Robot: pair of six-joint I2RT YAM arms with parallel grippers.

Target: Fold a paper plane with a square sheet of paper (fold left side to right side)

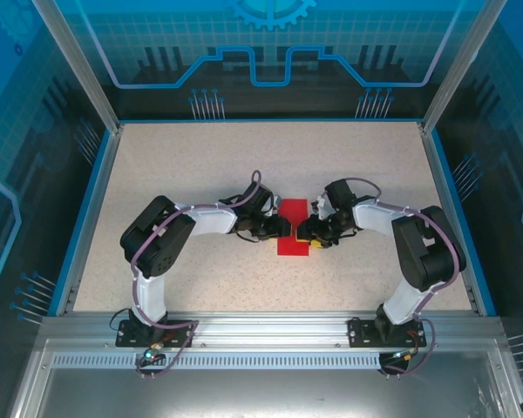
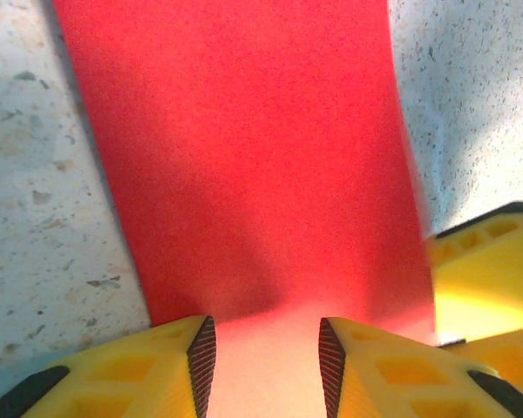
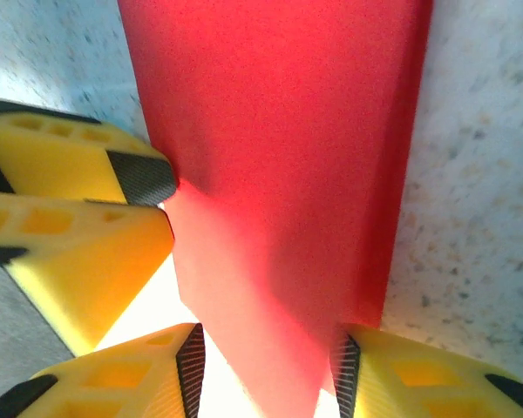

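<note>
Right end effector (image 3: pixel 268 359) straddles layered red paper (image 3: pixel 279 131); overhead it looks flat.

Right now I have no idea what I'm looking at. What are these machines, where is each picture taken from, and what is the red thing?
These are two robot arms, the left arm and the right arm, bolted to the near edge of a speckled table. The wide picture comes from a camera above and behind them. The two close-ups come from cameras on the wrists, each looking past its own yellow two-finger gripper: the left gripper and the right gripper. The red thing is a sheet of paper on the table, and the grippers meet over it from either side. Both grippers' jaws stand apart with paper in the gap; whether either pinches it, I cannot tell.
</note>
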